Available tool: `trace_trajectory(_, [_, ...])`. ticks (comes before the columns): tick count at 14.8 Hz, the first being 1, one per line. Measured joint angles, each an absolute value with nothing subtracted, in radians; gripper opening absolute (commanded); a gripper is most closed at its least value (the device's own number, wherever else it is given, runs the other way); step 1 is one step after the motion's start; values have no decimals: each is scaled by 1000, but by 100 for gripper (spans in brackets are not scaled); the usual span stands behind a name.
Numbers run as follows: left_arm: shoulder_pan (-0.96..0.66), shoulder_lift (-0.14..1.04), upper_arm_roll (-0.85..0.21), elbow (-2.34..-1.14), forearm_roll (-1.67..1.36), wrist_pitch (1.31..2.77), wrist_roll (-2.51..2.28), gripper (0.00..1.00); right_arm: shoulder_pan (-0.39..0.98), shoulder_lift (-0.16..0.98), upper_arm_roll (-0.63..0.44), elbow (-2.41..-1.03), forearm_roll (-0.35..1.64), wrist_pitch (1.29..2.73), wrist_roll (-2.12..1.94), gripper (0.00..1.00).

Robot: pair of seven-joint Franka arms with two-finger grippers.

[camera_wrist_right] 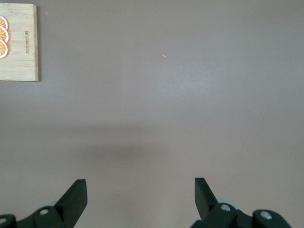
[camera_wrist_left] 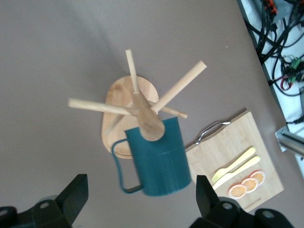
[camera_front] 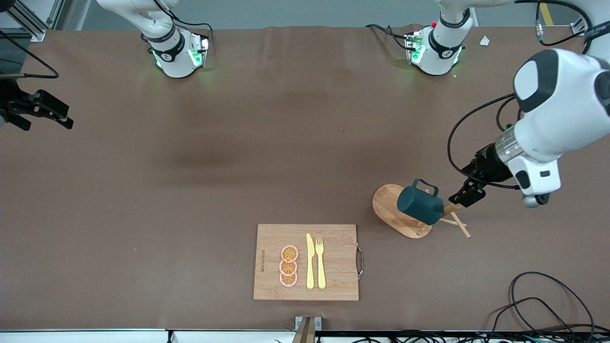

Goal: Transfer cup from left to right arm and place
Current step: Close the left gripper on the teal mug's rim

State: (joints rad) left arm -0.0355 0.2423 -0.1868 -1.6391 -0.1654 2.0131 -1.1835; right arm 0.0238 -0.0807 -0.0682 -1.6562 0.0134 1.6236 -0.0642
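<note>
The dark teal ribbed cup hangs mouth-first on a peg of the wooden peg rack, its looped handle turned toward the robots' bases. In the left wrist view the cup sits on a peg with the rack's oval base under it. My left gripper is open just off the cup's mouth end, on the side toward the left arm's end of the table; its fingers stand wide apart with nothing between them. My right gripper waits open over bare table at the right arm's end, and shows so in its wrist view.
A wooden cutting board lies near the table's front edge, carrying three orange slices, a yellow knife and a yellow fork. Black cables lie at the front corner by the left arm's end.
</note>
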Motion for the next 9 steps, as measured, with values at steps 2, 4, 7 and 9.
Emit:
trace_trajectory(2, [-40, 275, -191, -1639, -202, 2045, -1213, 100, 24, -81, -68, -1656, 13, 1624, -64, 100])
trace_trajectory(4, [-41, 309, -193, -1639, -216, 2077, -1218, 100, 24, -81, -68, -1656, 13, 1623, -64, 100])
trace_trajectory(7, [-45, 360, -194, -1638, -218, 2122, -1218, 100, 24, -81, -68, -1656, 13, 1623, -64, 100])
trace_trajectory(9, [-52, 388, -195, -1638, -218, 2154, -1218, 100, 25, -81, -68, -1656, 14, 1623, -64, 100])
